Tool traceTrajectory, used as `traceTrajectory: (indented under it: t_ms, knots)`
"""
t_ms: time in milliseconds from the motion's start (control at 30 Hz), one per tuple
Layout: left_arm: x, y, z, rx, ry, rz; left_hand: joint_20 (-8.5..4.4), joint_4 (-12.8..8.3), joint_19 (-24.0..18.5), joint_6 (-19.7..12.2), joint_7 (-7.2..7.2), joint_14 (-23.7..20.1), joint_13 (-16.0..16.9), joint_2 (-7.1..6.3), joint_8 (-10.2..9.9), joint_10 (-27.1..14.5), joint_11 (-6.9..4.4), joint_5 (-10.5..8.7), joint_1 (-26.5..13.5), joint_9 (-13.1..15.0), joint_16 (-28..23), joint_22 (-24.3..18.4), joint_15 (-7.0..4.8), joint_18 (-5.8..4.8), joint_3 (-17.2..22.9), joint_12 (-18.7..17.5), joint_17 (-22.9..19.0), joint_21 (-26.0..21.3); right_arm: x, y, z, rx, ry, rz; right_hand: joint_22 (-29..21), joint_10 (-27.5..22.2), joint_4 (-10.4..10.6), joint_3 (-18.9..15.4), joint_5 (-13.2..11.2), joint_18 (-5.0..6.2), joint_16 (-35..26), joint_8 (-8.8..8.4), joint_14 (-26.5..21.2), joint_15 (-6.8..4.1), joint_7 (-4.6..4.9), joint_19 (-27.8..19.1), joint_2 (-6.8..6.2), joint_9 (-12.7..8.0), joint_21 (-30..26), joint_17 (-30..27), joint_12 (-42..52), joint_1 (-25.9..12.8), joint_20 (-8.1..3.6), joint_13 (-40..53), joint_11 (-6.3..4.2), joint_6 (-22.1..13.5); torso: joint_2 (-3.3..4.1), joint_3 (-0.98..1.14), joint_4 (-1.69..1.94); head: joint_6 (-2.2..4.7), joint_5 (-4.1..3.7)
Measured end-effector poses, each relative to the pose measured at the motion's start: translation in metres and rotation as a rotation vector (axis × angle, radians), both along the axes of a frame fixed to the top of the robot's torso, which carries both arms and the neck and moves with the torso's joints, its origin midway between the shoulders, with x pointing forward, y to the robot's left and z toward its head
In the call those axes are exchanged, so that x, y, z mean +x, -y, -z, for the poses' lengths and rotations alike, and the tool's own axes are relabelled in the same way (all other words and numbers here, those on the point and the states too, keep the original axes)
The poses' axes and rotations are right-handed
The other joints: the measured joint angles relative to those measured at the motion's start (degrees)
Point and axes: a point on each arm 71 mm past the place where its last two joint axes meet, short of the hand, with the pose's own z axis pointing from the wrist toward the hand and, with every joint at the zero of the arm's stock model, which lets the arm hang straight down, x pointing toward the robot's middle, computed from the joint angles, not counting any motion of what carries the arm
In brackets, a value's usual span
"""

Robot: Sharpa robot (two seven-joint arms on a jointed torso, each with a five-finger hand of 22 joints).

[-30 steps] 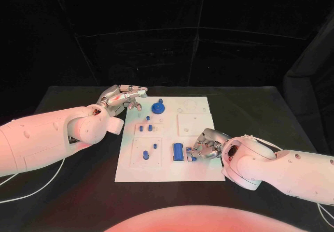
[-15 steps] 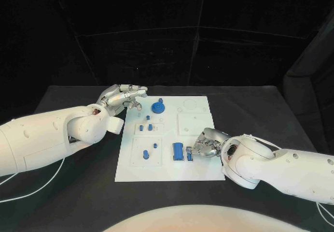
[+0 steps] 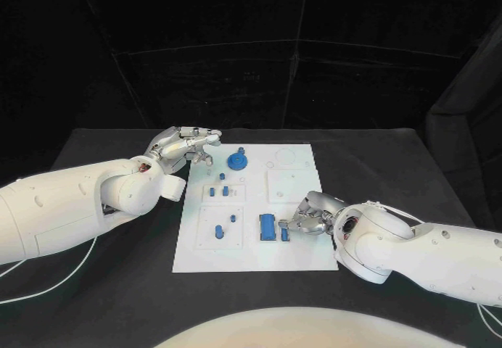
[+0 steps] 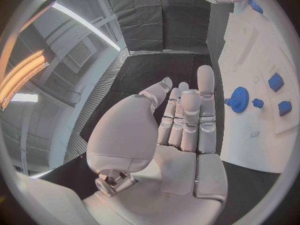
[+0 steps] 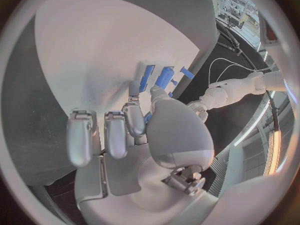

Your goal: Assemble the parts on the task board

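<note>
Right hand [image 3: 307, 217] is seen in the lower right part of the head view, at the right edge of the task board [image 3: 298, 254]. Its fingers are curled down onto a small blue part [image 3: 284, 234] that lies just beside the long blue block [image 3: 269, 228]; in the right wrist view the thumb and a finger [image 5: 135, 116] are at this piece, but the part is not pinched. Left hand [image 3: 184, 147] is placed in the upper left of the board, at its corner, with the fingers straight and close together, and nothing is held in it. Near it, a round blue gear [image 3: 237, 159] is standing on the board. Below the gear, 3 small blue pegs [image 3: 219, 191] are found, and 2 more pegs [image 3: 219, 232] lower on the left side.
</note>
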Motion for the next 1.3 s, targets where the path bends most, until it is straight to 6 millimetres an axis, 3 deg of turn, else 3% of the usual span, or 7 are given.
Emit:
traceTrajectory:
  t_ms: [233,333,500,700,867,1000,1300]
  knots:
    - [0.000,-0.001,0.000,0.001,0.000,-0.001,0.00,0.0,0.0,0.0,0.00,0.0,0.0,0.00,0.0,0.0,0.00,0.00,0.0,0.0,0.0,0.0,0.00,0.00,0.0,0.0,0.0,0.0,0.000,0.019,-0.002,0.019,0.016,0.019,0.0,-2.4,-1.7,-1.7,1.9,0.04,-3.7,-2.60,0.1,0.60,1.96,-0.7,-2.00,-0.6,-3.3,-0.6,-7.2,2.8,0.31,-4.7,1.59,-5.1,-0.06,0.02,-0.04,0.42,-0.05]
    - [0.001,-0.002,0.000,0.003,0.001,-0.004,0.00,0.0,0.0,-0.1,0.15,-0.1,0.0,0.00,0.0,-0.2,0.21,0.00,0.0,0.0,0.0,0.0,0.11,0.00,0.0,0.0,-0.2,0.0,0.008,0.034,-0.004,0.063,0.021,0.047,-1.9,-8.0,-2.5,-2.5,2.3,1.97,-9.7,-4.53,-0.1,1.93,3.44,-5.0,-2.64,-1.5,-8.7,-7.4,-20.2,5.2,1.32,-13.3,2.88,-8.4,-0.18,0.01,-0.04,0.87,-0.09]
    - [0.005,-0.005,0.001,-0.002,-0.002,-0.022,0.67,0.2,-1.1,-0.2,0.21,-3.6,-0.4,0.24,0.5,-0.9,0.25,0.00,-0.3,0.0,-3.0,-0.5,0.35,0.00,-0.5,0.3,-5.5,-1.2,0.037,0.055,-0.014,0.223,0.038,0.091,-28.0,-18.8,-4.5,-1.2,1.4,8.13,-37.0,-6.06,-9.8,3.85,5.47,-22.5,0.06,-3.0,-33.3,-35.6,-42.4,13.1,2.99,-29.3,4.78,-11.2,-0.65,-0.08,-0.04,2.24,-0.45]
    - [0.015,-0.012,0.002,-0.002,0.002,-0.064,3.17,1.0,-14.9,-0.4,0.42,-17.6,-1.6,-0.52,0.8,-2.5,1.56,0.00,-1.4,0.0,-21.3,-7.8,3.17,-0.02,-2.4,-3.8,-15.4,-13.5,0.080,0.072,-0.027,0.495,0.085,0.152,-42.4,-23.9,-5.2,3.2,-1.5,8.08,-60.3,-8.89,-20.1,8.41,8.85,-31.2,0.83,-5.8,-53.0,-49.5,-59.2,19.8,7.29,-47.4,9.48,-13.3,-1.72,-0.29,-0.03,5.09,-0.90]
    - [0.029,-0.013,0.002,0.002,0.019,-0.100,7.22,1.3,-21.3,0.1,0.55,-16.0,-1.6,0.00,-1.4,0.6,2.76,0.00,-1.1,-0.1,-41.5,-18.5,5.49,0.00,-3.7,-12.0,-24.8,-25.5,0.110,0.076,-0.027,0.660,0.142,0.189,-51.3,-22.9,-6.3,4.2,-4.2,8.06,-73.3,-10.36,-25.8,11.82,9.65,-34.0,0.14,-8.9,-65.3,-59.2,-63.9,20.5,10.67,-57.6,10.72,-13.1,-2.71,-0.52,-0.21,6.62,-0.91]
    - [0.042,-0.012,0.001,0.007,0.045,-0.135,7.73,1.2,-21.0,0.4,0.84,-15.1,-1.6,0.41,-2.6,1.7,3.07,0.00,-0.7,-0.1,-47.5,-21.4,6.35,0.02,-4.5,-15.3,-27.3,-27.4,0.134,0.077,-0.026,0.746,0.205,0.205,-56.6,-22.1,-8.9,4.7,-5.5,8.06,-78.0,-10.37,-23.8,12.20,8.96,-30.9,0.45,-12.2,-71.3,-65.7,-64.5,20.2,11.87,-65.5,11.06,-12.5,-3.31,-0.59,-0.46,7.42,-0.70]
    - [0.058,-0.011,-0.001,0.016,0.098,-0.198,7.66,1.5,-22.5,-0.9,0.40,-16.3,-2.0,1.44,-4.6,0.4,2.76,-0.31,-2.5,-0.5,-52.7,-24.4,6.57,0.03,-6.1,-18.4,-29.4,-28.7,0.159,0.070,-0.028,0.839,0.280,0.187,-59.2,-21.7,-12.0,5.1,-6.1,8.06,-78.1,-10.72,-17.7,9.85,8.51,-24.9,1.45,-14.6,-72.2,-68.8,-64.6,16.0,9.29,-70.7,9.95,-12.3,-4.20,-0.38,-0.47,8.38,-0.63]
